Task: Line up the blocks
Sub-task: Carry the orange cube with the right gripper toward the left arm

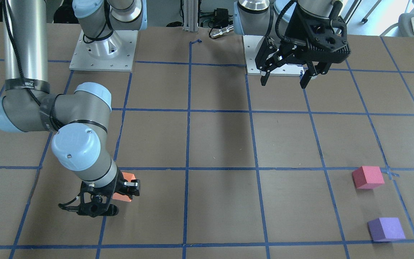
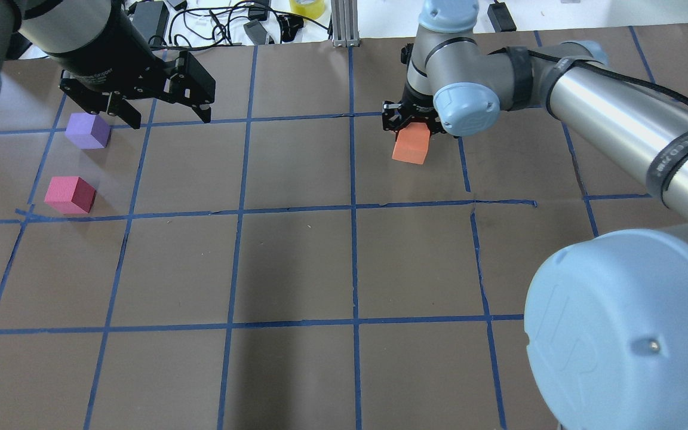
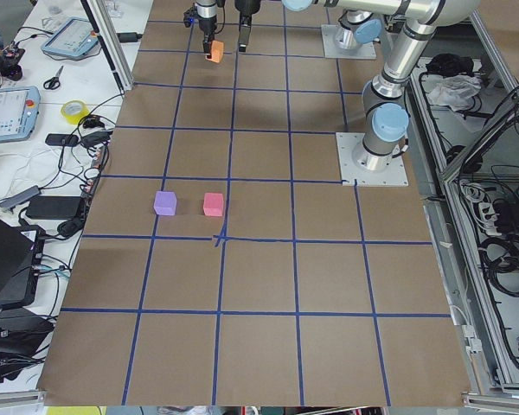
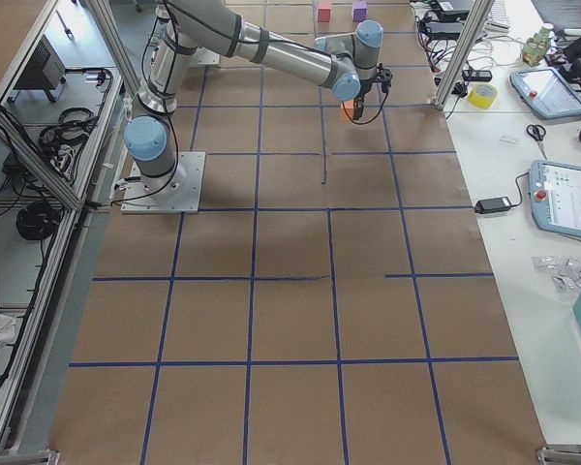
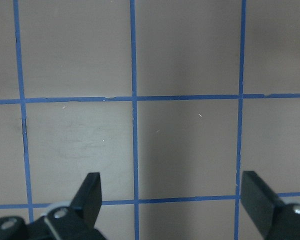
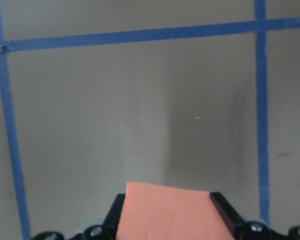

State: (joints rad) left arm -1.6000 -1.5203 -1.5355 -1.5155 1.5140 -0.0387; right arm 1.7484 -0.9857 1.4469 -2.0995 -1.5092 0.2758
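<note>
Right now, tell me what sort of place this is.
Likely a robotics lab: two arms bolted to a table gridded with blue tape, teach pendants on the side bench.

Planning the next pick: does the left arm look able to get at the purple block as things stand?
Probably yes. The left gripper hangs open and empty, the purple block stands free, apart from the pinkish-red block, and the right gripper holds the orange block far off.

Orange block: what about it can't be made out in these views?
- Front-facing: the right hand hides most of the orange block; resting or lifted is unclear.
- Right wrist: the bottom edge cuts the block off.
- Side views: block and hand too small for detail.
</note>
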